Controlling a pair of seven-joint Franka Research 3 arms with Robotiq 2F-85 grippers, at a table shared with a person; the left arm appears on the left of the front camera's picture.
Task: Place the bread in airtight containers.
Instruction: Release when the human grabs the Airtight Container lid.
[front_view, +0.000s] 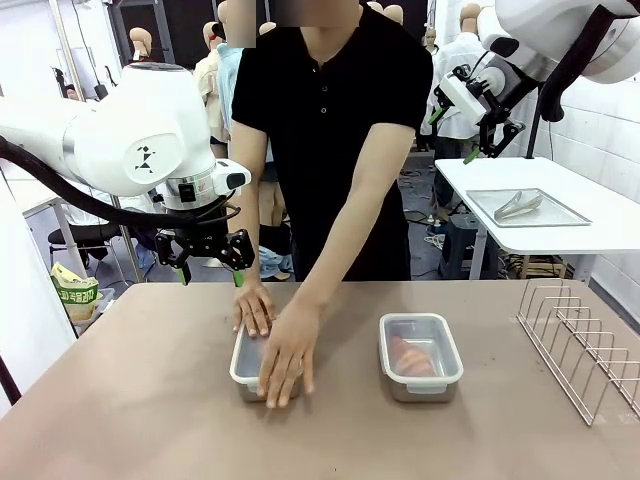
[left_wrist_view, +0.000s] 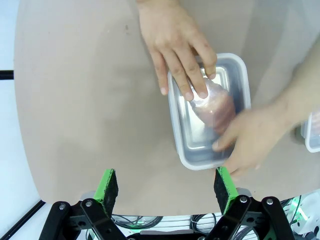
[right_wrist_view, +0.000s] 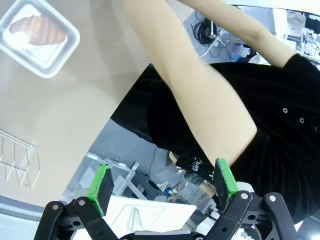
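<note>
Left robot hand (front_view: 210, 262): raised above the far-left part of the counter (front_view: 140, 400), fingers spread wide, holding nothing; the left tin (front_view: 243, 372) lies just forward and to its right, the nearer of the two to this arm. Left tin, seen from the left wrist camera (left_wrist_view: 235, 75): long axis running away from the robot hand, a croissant (left_wrist_view: 217, 107) lying lengthwise inside under a translucent lid; the person's two hands (front_view: 288, 352) cover it, one at the far end, one at the near edge, apparently pressing the lid down; no free access for the robot hand while they rest there. Right tin (front_view: 420, 356): lid on, second croissant (front_view: 410, 357) inside, well apart from the first, bare counter all round. Wire rack (front_view: 585, 350): at the right edge, clear of both tins. Right robot hand (front_view: 482, 128): held high at the far right, fingers wide, empty; judged farther from either tin.
</note>
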